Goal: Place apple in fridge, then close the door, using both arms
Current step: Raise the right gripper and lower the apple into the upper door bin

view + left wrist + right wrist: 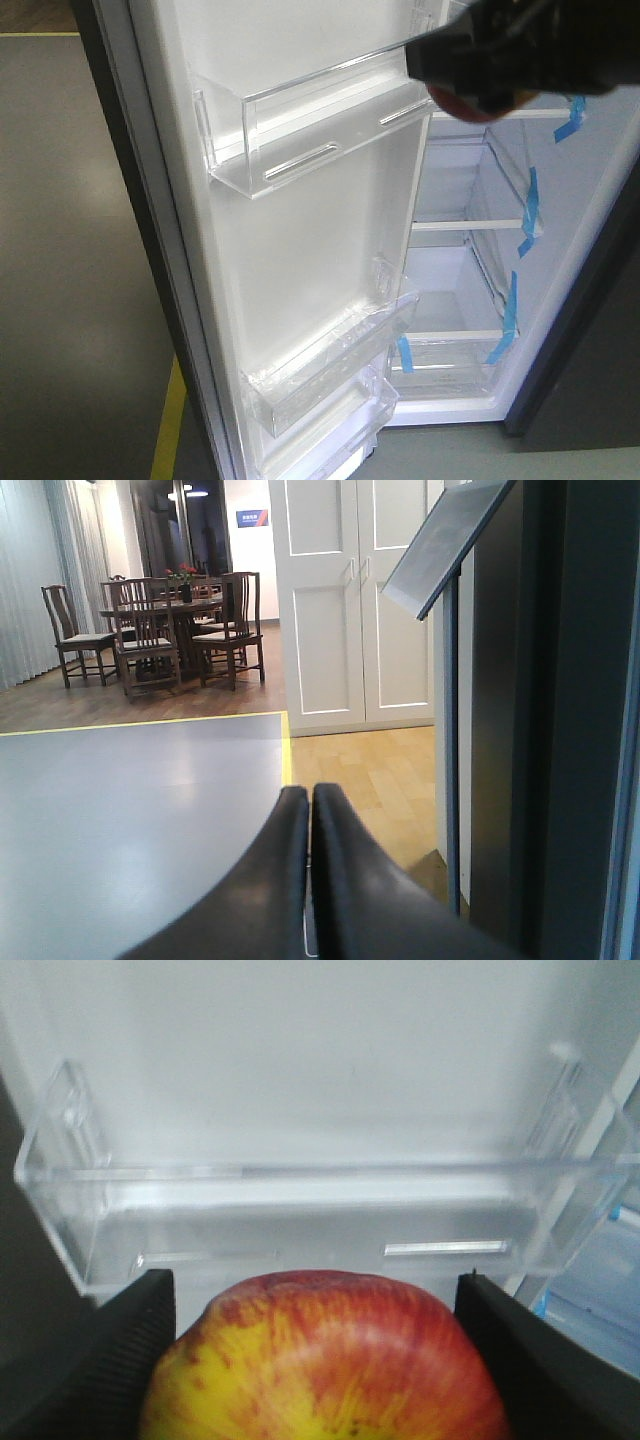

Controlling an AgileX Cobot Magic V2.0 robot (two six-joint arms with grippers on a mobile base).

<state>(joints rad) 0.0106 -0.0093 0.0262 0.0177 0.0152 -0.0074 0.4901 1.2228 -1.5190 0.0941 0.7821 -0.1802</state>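
Apple (pixel 325 1360) clamped in right tool (pixel 315 1310) faces the door bin (pixel 300 1215), seemingly for placing there; left tool (pixel 308 810) waits, fingers together.

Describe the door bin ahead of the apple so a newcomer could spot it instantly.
Start at the open fridge door's white inner face. Clear plastic bins hang on it; take the top bin, alone high up. Unlike the lower bins stacked together near the bottom, it sits level with the held apple and shows two slots along its base.
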